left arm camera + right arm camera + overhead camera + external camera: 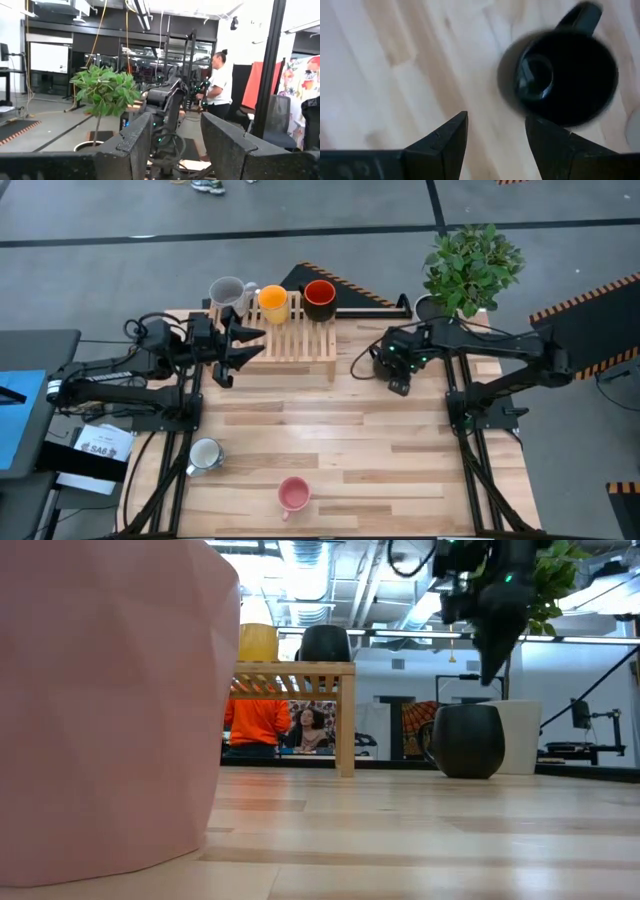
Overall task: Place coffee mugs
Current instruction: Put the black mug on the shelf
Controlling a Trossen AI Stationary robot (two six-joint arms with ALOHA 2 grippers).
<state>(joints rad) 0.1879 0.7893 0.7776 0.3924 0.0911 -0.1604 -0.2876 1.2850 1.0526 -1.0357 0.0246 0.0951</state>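
The black mug stands upright on the table, its handle turned away from my right gripper. That gripper hangs open above it, pointing down, slightly to one side of it. The grey mug, orange mug and red-inside mug stand at the far side of the wooden rack. The white mug and pink mug sit on the near part of the table. My left gripper is open and level, beside the rack's left end.
A potted plant in a white pot stands at the far right corner, just behind the black mug. The pink mug fills the low view's left. Bare wood lies mid-table. People show in the room beyond.
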